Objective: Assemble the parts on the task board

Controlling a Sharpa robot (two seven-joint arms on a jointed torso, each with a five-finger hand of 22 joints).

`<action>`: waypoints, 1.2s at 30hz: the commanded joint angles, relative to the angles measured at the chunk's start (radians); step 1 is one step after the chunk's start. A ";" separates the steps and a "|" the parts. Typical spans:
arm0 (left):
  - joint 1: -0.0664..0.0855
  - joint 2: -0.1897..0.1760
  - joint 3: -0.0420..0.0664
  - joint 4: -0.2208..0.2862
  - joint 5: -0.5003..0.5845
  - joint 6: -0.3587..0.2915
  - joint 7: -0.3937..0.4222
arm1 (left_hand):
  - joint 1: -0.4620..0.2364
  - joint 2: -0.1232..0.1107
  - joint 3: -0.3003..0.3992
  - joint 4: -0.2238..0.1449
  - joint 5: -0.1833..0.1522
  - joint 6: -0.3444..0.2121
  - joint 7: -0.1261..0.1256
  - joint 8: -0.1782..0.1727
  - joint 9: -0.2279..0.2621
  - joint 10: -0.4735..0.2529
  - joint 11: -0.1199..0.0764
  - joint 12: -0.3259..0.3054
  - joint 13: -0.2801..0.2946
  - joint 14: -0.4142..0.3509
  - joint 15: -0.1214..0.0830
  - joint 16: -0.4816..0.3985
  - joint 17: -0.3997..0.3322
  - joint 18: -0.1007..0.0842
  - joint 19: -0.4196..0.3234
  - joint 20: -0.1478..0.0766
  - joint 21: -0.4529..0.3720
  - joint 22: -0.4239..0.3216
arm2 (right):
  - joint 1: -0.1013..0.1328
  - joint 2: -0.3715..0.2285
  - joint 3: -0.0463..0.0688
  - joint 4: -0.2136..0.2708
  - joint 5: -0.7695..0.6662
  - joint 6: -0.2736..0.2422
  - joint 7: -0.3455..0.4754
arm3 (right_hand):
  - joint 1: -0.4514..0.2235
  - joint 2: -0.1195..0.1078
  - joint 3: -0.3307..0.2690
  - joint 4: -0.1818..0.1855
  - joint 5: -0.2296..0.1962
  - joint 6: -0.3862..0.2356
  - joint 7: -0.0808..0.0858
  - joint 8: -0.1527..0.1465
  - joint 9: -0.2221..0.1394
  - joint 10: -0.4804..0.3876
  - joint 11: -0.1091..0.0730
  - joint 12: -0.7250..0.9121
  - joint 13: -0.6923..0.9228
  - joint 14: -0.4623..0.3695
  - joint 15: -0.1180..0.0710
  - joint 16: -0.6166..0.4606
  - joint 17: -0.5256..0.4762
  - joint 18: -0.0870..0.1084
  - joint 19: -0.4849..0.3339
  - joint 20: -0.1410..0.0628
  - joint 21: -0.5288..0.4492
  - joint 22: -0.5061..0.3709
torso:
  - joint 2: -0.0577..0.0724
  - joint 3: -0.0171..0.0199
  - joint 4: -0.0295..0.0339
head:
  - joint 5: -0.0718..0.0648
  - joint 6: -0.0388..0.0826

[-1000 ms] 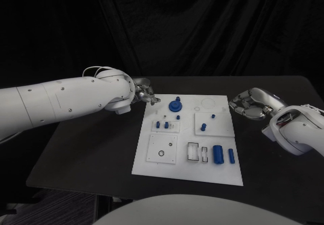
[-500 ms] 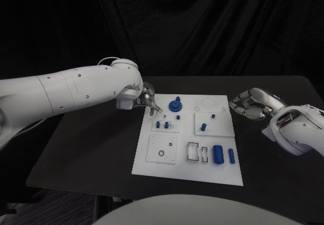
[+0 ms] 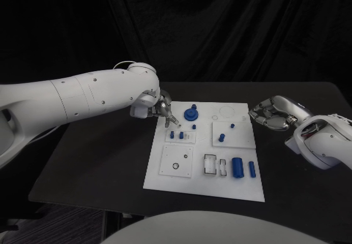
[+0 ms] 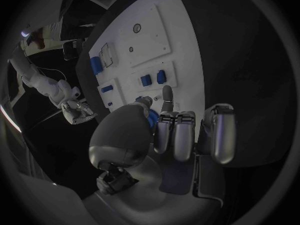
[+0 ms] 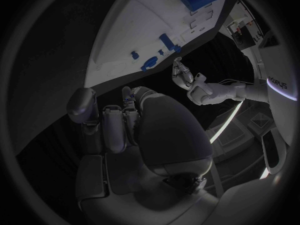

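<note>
Head view: task board [image 3: 192, 175] mid-table [image 3: 103, 162]. Left hand [image 3: 160, 108] at its far-left corner, one finger extended, empty. Right hand [image 3: 273, 114] off its right edge, fingers curled in, empty. Several blue parts [image 3: 237, 168] counted.

Left wrist view: fingers [image 4: 167, 96] near paired pieces [image 4: 153, 78]; a careless poke may topple them.

Right wrist view: fingers [image 5: 112, 122] folded together, board [image 5: 134, 27] beyond.
</note>
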 commanded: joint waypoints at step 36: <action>-0.045 0.022 0.001 -0.025 0.013 0.049 -0.009 | 0.027 0.007 0.002 -0.004 0.051 0.000 0.006 -0.010 -0.036 0.103 0.009 0.003 0.263 0.102 0.008 0.003 0.263 0.024 -0.007 0.009 -0.023 0.203 | -0.002 0.001 0.001 0.001 -0.005 -0.007 -0.008 | 0.011 -0.001 0.007 -0.002 0.006 0.001 0.003 0.003 0.001 0.001 0.001 0.000 0.086 0.005 -0.006 0.003 0.042 0.005 0.005 0.003 -0.003 0.123 | -0.001 0.0002 0.0010 | 0.000 0.000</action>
